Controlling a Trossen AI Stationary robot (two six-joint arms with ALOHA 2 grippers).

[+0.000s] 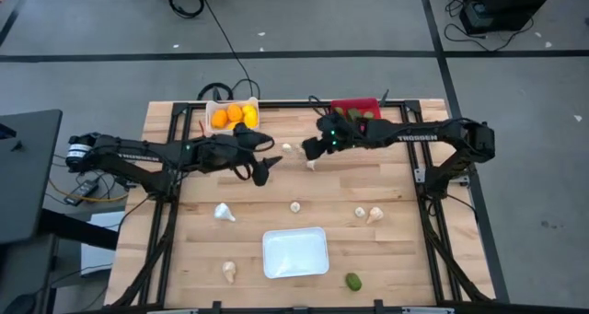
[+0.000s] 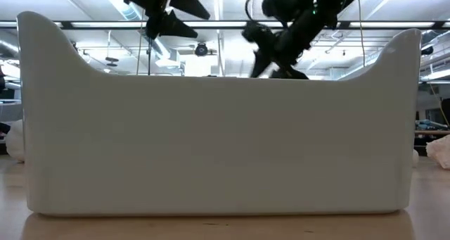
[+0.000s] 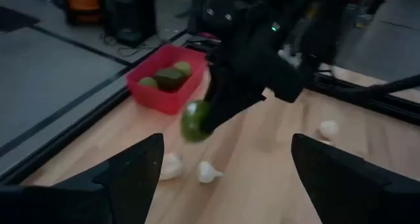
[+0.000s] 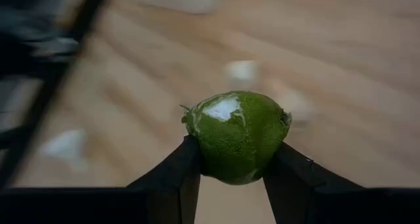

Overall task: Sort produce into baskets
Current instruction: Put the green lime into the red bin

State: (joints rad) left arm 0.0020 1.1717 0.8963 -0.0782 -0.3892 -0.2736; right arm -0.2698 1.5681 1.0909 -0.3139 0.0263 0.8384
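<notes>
1. The right gripper (image 4: 231, 175) is clamped on a green fruit (image 4: 236, 136), held above the table near its 12 o'clock edge.
2. The red bin (image 1: 355, 106), at 1 o'clock from that gripper, has green fruits inside.
3. The left gripper (image 1: 264, 169) hovers at 9 o'clock from the right, fingers wide apart and empty.
4. Garlic bulbs (image 1: 294, 206) lie scattered around the shallow white tray (image 1: 295, 252); oranges fill the white bin (image 1: 231, 115).

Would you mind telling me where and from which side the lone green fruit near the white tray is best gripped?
Grip the green fruit across its rounded middle, coming straight down from above: it lies alone on bare table beside the white tray, with room around it for both fingers.
</notes>
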